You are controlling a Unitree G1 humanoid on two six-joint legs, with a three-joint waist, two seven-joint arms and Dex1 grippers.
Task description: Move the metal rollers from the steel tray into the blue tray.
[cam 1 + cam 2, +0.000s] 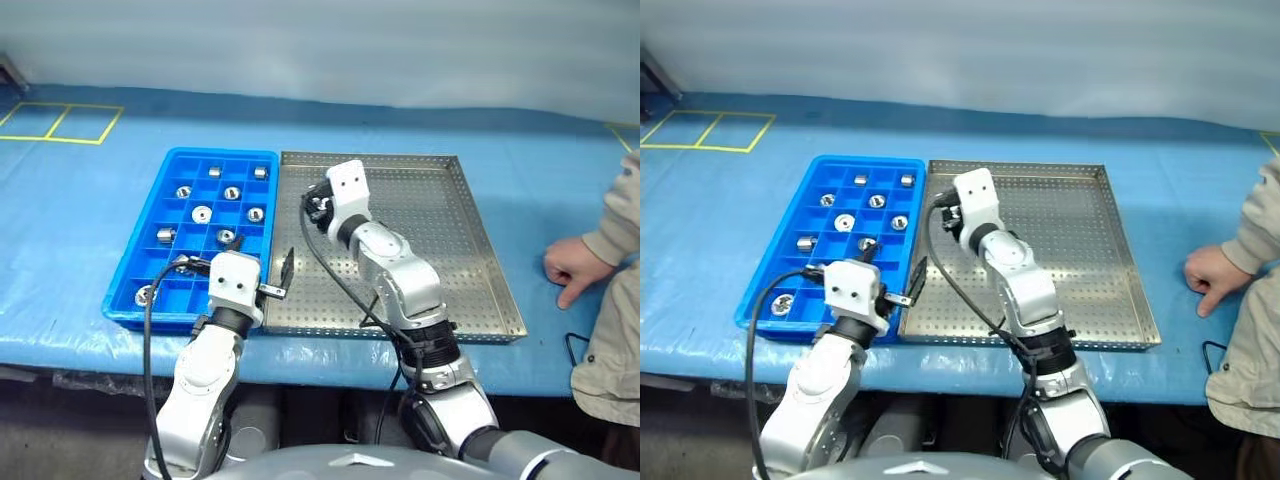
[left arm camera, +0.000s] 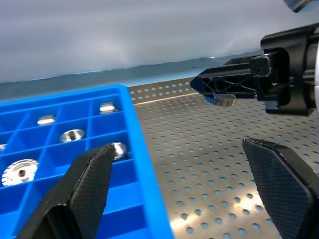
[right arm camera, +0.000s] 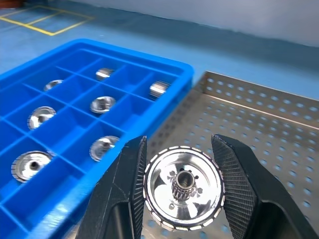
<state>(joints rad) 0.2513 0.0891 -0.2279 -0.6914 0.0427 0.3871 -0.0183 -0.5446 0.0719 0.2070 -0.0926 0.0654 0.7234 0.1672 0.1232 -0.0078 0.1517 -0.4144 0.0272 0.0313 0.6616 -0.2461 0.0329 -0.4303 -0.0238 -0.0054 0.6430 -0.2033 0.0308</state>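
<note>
The blue tray [image 1: 222, 153] lies left of the steel tray [image 1: 440, 230], their long sides touching. Several metal rollers [image 1: 202, 213] sit in the blue tray's compartments. My right gripper [image 3: 179, 141] is shut on one shiny roller [image 3: 183, 194] and holds it above the steel tray's left part, close to the blue tray's rim. The left wrist view shows that roller [image 2: 222, 101] between the right gripper's black fingers. My left gripper [image 2: 178, 147] stands open and holds nothing, level at the near edge where the two trays meet.
A person's hand [image 1: 572, 268] rests on the blue table cover right of the steel tray. Yellow tape squares [image 1: 60, 122] mark the far left of the table. The table's front edge runs just below both trays.
</note>
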